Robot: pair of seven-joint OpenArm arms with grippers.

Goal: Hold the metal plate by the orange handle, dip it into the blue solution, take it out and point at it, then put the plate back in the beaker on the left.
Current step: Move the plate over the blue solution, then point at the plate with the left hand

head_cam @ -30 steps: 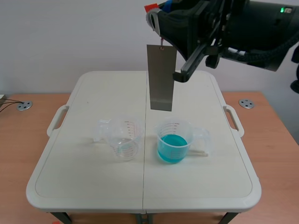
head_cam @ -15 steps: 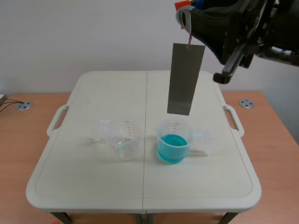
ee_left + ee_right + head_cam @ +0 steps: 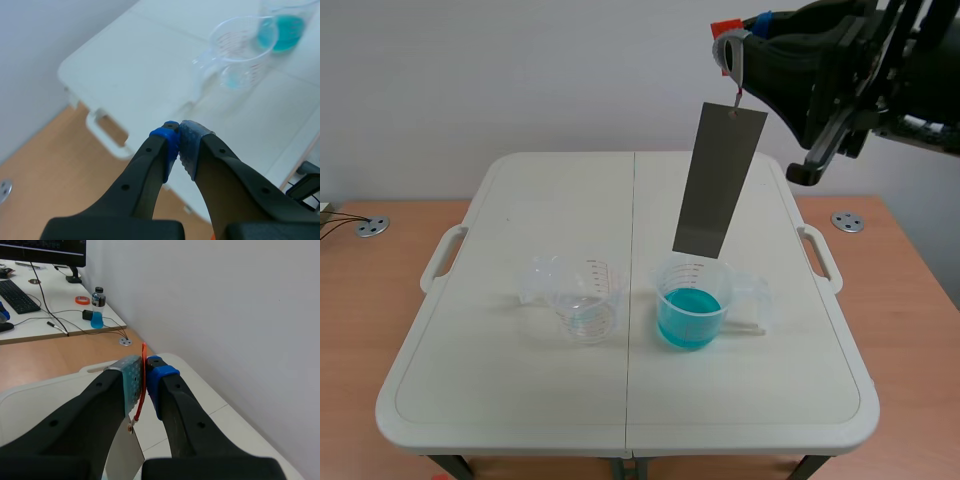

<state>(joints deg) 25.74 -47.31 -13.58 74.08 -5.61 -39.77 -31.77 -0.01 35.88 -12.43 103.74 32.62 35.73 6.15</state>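
- Left gripper [image 3: 178, 142]: we record it clenched on nothing, its pads pressed together, held off the table's [image 3: 520, 400] left side. Both beakers lie ahead of it.
- Table: white, folding, with a seam down the middle. We see it standing on a wooden desk [image 3: 360, 330].
- Clear beaker [image 3: 582, 300]: upright on the table, left of the seam. We note printed scale marks and only a trace of liquid at the bottom.
- Blue beaker [image 3: 692, 300]: upright just right of the seam, near the clear one but apart from it. We log blue solution [image 3: 688, 318] in its lower part.
- Plate [image 3: 718, 180]: grey metal strip hanging in the air, tilted, top end leaning right. We place its lower edge just above the blue beaker's rim, out of the solution.
- Orange handle [image 3: 143, 385]: a thin loop tied to the plate's top end and pinched between the right gripper's pads.
- Right gripper [image 3: 732, 45]: raised high over the table's far right part. We record it grasping the orange handle, with the plate dangling below.
- Metal discs [image 3: 372, 227] [image 3: 847, 222]: one on the desk at each side of the table.
- Wall [image 3: 520, 80]: plain, pale, behind the table.
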